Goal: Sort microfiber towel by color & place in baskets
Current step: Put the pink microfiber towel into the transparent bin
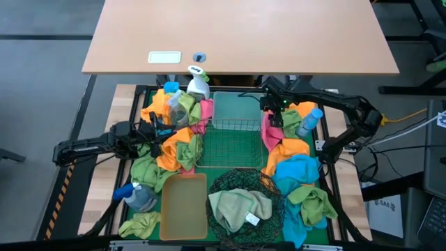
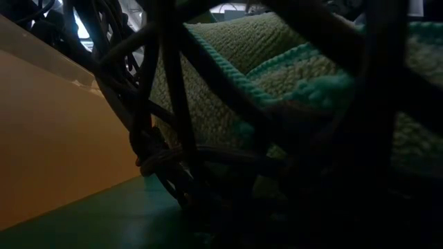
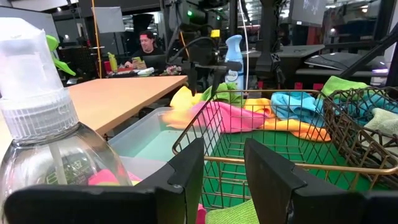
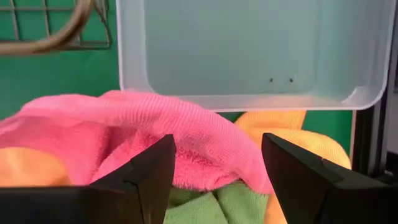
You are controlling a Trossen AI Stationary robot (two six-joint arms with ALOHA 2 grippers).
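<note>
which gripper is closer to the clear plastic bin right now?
Right. The right gripper hangs open at the clear plastic bin's right edge, over a pink towel. The left gripper sits further off, open, over the towel pile on the left.

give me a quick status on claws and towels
Right claw open, over pink towel beside clear bin. Left claw open, empty, at left pile. One pale green towel in black basket.

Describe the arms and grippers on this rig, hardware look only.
Both arms are dark, slim, jointed links with black cabling along them. The left gripper has two flat, black, wedge-shaped fingers with matte faces; a small screw head shows on one. The right gripper has the same black angular fingers. In the high view a small green light shows near the right arm's wrist. No markings are legible.
</note>
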